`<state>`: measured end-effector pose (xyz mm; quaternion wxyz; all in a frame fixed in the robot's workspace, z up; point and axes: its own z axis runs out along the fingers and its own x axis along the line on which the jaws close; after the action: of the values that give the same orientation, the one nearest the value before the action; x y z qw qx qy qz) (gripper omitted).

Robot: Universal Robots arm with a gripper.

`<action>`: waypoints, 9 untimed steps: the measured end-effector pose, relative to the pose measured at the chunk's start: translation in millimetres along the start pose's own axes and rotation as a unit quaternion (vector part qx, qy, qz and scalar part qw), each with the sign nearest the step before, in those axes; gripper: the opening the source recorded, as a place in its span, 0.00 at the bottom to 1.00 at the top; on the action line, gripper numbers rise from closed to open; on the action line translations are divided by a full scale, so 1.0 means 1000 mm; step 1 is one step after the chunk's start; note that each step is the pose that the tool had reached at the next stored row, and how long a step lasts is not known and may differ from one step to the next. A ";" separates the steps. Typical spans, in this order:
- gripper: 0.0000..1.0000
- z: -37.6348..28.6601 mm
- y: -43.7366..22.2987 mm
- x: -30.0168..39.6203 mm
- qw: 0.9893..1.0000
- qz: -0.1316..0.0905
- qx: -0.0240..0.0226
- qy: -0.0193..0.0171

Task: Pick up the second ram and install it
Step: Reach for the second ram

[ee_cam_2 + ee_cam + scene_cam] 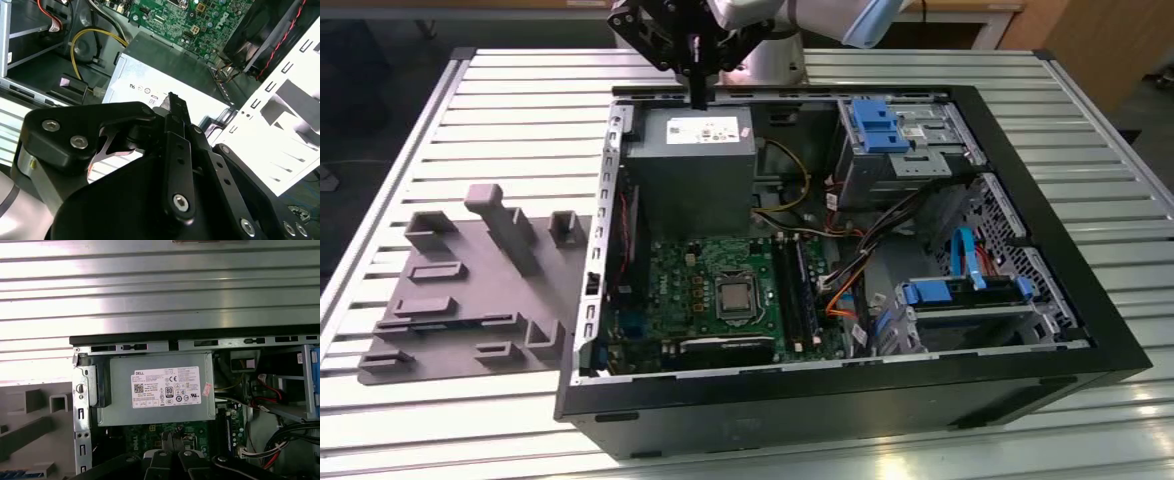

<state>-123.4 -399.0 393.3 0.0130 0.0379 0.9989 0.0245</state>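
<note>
My gripper (700, 98) hangs over the back edge of the open computer case (854, 400), above the grey power supply (687, 165). Its black fingers (170, 440) are shut together with nothing between them; they appear in both wrist views (172, 102). A blue-green strip that looks like the second ram (20, 473) lies on the grey moulded tray (30, 430), off to the side of the case and well away from the gripper. The green motherboard (700, 290) lies inside the case, with long dark memory slots (794, 290) beside the processor socket.
The tray (467, 290) with raised blocks stands on the slatted metal table (520, 110) at the exterior view's left. Blue drive cages (887, 125) and orange, yellow and black cables (841, 275) crowd the case's right half. A fan (260, 35) sits near the board.
</note>
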 end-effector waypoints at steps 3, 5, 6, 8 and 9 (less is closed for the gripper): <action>0.11 0.0000 -0.0001 0.0016 1.000 0.000 0.000 0.000; 0.11 -0.0001 -0.0002 0.0026 1.000 0.000 0.000 0.000; 0.11 -0.0001 -0.0002 0.0031 1.000 0.000 0.000 0.000; 0.11 -0.0001 -0.0003 0.0039 1.000 0.000 0.000 0.000; 0.11 -0.0001 -0.0003 0.0043 1.000 0.000 0.000 0.000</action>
<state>-127.8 -398.9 393.3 0.0130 0.0379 0.9989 0.0245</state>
